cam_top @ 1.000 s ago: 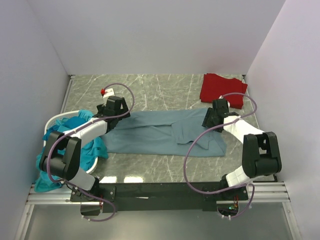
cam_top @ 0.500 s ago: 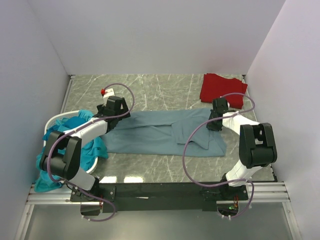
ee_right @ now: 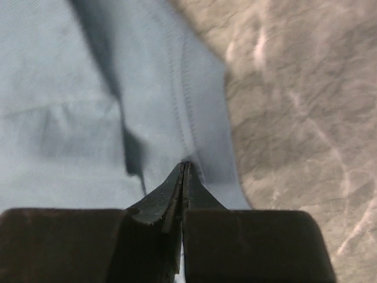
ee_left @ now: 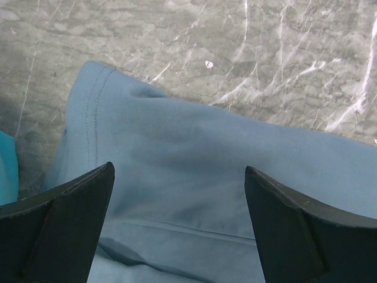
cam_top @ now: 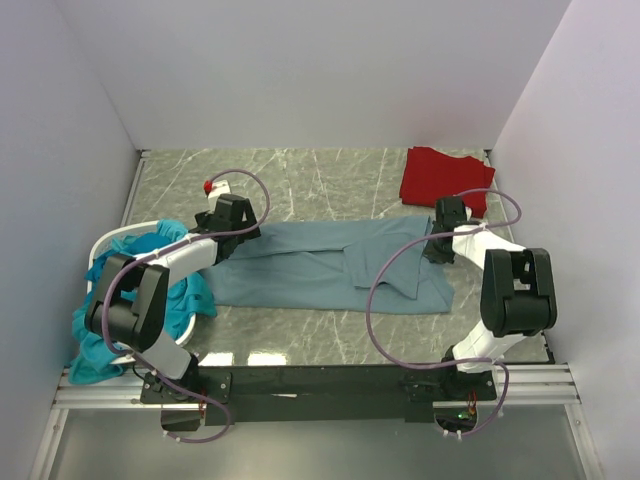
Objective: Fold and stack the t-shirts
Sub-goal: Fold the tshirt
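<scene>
Just changed: the right gripper is sitting further right than a second ago. It is now at the right-hand hem of the grey-blue shirt, and its elbow is tucked in closer to its base. The left gripper is hovering over much the same spot as before, the far left corner of that shirt.
Meaning for the task: the two arms are now lining up on opposite ends of the shirt, so a fold along its length is probably being set up. No new fold is under way yet.
Right tool: the fingers are closed at the stitched hem and starting to open, holding nothing.
Left tool: the fingers are standing wide apart above the cloth, gripping nothing.
Shirt being worked: it is lying left to right across the middle of the table as a long band, wrinkling near its centre.
Shirts counted: one grey-blue shirt is lying partly folded. One red shirt is lying folded at the far right corner. A teal heap is spilling over the basket at the left, too bundled to count.
Other counts: two arms and one white basket.
Progress: only the red shirt is looking finished, so most of the work is still waiting.
</scene>
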Controlling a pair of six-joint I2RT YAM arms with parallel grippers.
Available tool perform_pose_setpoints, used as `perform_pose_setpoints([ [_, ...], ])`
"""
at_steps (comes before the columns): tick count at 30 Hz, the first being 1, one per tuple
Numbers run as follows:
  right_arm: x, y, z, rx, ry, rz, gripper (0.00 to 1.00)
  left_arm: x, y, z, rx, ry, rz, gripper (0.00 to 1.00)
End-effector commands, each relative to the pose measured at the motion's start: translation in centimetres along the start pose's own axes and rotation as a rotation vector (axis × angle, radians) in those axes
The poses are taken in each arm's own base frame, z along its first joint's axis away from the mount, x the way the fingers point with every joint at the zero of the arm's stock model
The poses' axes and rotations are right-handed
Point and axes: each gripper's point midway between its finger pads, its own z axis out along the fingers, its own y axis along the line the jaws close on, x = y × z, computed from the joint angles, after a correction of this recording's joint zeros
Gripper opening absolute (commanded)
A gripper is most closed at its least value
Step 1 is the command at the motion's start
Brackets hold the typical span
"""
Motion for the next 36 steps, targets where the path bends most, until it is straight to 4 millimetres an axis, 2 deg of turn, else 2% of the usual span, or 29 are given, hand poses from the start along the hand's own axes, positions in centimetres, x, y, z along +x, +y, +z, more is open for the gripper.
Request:
perform_pose_setpoints([
  [1, -0.8, 1.5, -1.7, -0.115, -0.055, -0.006, 0.02, -1.7, -0.7, 0.1, 0.013, -0.041, -0.029, 0.97],
  [2, -1.9, 1.7, -2.5, -0.167, -0.092, 0.017, 0.06, -1.7, -0.7, 0.1, 0.011, -0.040, -0.030, 0.97],
  [3, -2.0, 2.0, -2.8, -0.189, -0.099, 0.018, 0.14, -1.7, -0.7, 0.1, 0.011, -0.041, -0.030, 0.97],
  [6, -2.2, 2.3, -3.2, -0.225, -0.109, 0.025, 0.30, -1.8, -0.7, 0.0, 0.013, -0.041, -0.031, 0.97],
  [9, -1.9, 2.5, -2.6, -0.234, -0.082, 0.024, 0.35, -1.7, -0.7, 0.1, 0.014, -0.039, -0.030, 0.97],
  [15, -1.8, 4.0, -1.7, -0.294, -0.047, 0.025, 0.37, -1.6, -0.7, 0.1, 0.013, -0.037, -0.030, 0.97],
  [18, -2.4, 4.5, -1.5, -0.303, -0.045, 0.024, 0.38, -1.6, -0.7, 0.2, 0.012, -0.035, -0.027, 0.98],
  [28, -3.2, 4.6, -0.6, -0.280, -0.044, 0.018, 0.40, -1.6, -0.6, 0.3, 0.010, -0.034, -0.027, 0.98],
  [31, -3.3, 4.6, -0.4, -0.280, -0.039, 0.016, 0.39, -1.6, -0.6, 0.3, 0.010, -0.034, -0.027, 0.97],
  [36, -2.8, 4.7, 0.1, -0.281, -0.018, 0.007, 0.32, -1.4, -0.6, 0.3, 0.011, -0.030, -0.025, 0.98],
])
